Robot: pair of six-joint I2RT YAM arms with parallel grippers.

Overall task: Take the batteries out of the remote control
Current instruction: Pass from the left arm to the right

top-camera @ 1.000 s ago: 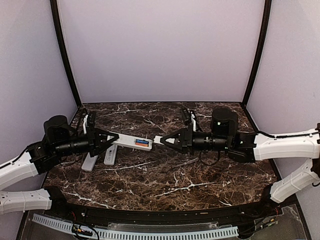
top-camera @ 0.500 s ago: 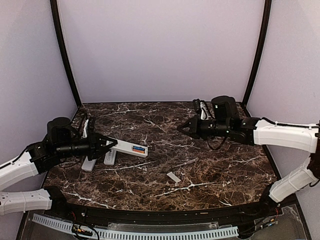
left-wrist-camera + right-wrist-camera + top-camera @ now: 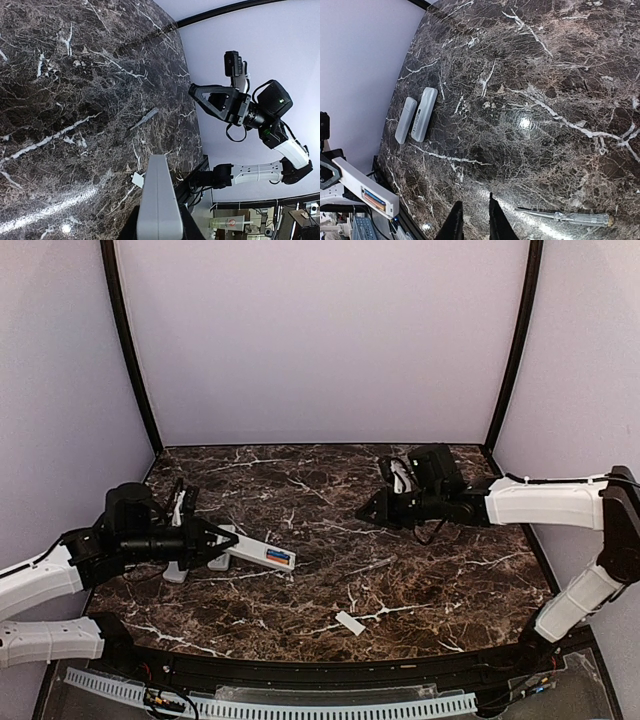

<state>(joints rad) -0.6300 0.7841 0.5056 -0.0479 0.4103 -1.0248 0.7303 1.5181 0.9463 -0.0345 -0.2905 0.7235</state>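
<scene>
My left gripper is shut on one end of a white remote and holds it well above the table's left side. The remote's open bay shows orange and blue batteries, also seen in the right wrist view. In the left wrist view only the remote's plain side shows, between the dark fingers. My right gripper hovers at the back right, empty, its jaws a narrow gap apart. A small flat white cover lies on the table near the front middle and also shows in the left wrist view.
Two more white remotes lie side by side at the left, partly under my left gripper. A thin screwdriver lies mid-table, in front of the right fingers. The table is dark marble.
My right gripper has drawn back from the remote's end to the back right. The white cover it held has dropped to the front middle. My left gripper has lowered the remote.
</scene>
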